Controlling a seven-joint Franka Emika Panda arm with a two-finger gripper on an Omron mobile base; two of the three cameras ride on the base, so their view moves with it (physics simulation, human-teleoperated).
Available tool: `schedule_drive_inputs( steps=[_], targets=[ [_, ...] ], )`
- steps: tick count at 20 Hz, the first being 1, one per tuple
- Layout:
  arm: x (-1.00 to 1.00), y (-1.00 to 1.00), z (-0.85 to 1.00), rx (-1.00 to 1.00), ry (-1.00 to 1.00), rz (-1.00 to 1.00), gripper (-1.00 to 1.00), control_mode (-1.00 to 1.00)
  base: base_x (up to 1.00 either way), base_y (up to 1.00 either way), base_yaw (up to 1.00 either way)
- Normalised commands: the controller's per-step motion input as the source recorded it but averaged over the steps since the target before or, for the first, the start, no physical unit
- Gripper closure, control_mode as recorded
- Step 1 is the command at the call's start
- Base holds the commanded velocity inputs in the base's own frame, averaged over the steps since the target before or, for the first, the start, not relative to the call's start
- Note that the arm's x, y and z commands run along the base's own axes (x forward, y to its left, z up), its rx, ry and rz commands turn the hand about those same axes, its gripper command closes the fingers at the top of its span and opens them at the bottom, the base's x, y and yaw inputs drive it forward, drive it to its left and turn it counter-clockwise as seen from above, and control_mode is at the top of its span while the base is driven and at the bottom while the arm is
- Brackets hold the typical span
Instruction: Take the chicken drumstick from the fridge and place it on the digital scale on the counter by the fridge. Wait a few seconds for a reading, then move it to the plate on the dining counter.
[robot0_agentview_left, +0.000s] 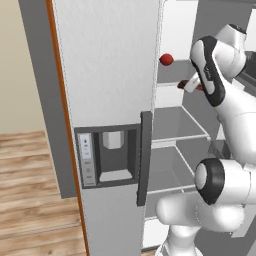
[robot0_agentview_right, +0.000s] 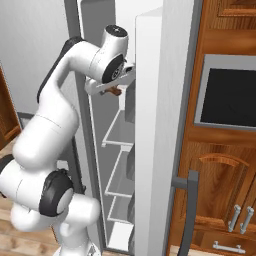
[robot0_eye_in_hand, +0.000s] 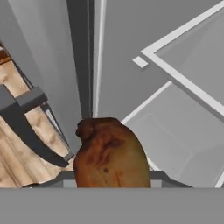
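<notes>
Gripping the chicken drumstick (robot0_eye_in_hand: 110, 153), my pincer (robot0_agentview_left: 192, 86) sits narrowed around the meat, which fills the space between the fingers in the hand view and pokes out as a brown sliver beside the wrist in the right base view.

Biggest thing around the pincer is the fridge (robot0_agentview_left: 107, 75), a tall light-grey speckled box with its door swung open; the pincer is at the mouth of its upper compartment. Its door, on the pincer's far side in the left base view, carries a dark vertical handle (robot0_agentview_left: 144, 157) and a recessed dispenser panel (robot0_agentview_left: 107, 155) well below the pincer's height. Inside, below the pincer, I see flat pale shelves (robot0_agentview_left: 180, 125) with white edges, stacked one under another and mostly bare where I can see them. Behind the pincer, a small round red fruit (robot0_agentview_left: 166, 59) rests on a shelf, apart from the drumstick.

Beyond the fridge in the right base view stand brown wooden cabinets (robot0_agentview_right: 220, 170) with a dark glass panel (robot0_agentview_right: 232, 97) and metal pulls. Wood-plank floor (robot0_agentview_left: 30, 190) lies far below.

The drumstick is lumpy, glossy, reddish-brown, rounded at its free end.
</notes>
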Motion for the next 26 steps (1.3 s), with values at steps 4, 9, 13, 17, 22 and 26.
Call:
schedule_drive_inputs(
  steps=[4, 9, 13, 17, 22, 26],
  targets=[
    [-0.76, 0.0, 0.04, -0.01, 0.0, -0.03, 1.0, -1.0, 0.0, 0.0, 0.0],
    [-0.9, 0.0, 0.0, 0.0, -0.04, -0.11, 1.0, -1.0, 0.0, 0.0, 0.0],
    [-0.66, 0.0, -0.09, -0.05, 0.0, -0.21, 1.0, -1.0, 0.0, 0.0, 0.0],
    [-0.65, 0.01, -0.21, -0.06, 0.0, -0.28, 1.0, -1.0, 0.0, 0.0, 0.0],
    [-0.72, 0.06, -0.13, -0.02, 0.0, -0.32, 1.0, -1.0, 0.0, 0.0, 0.0],
    [-0.53, 0.0, -0.03, 0.0, 0.0, -0.36, 1.0, -1.0, 0.0, 0.0, 0.0]
  ],
)
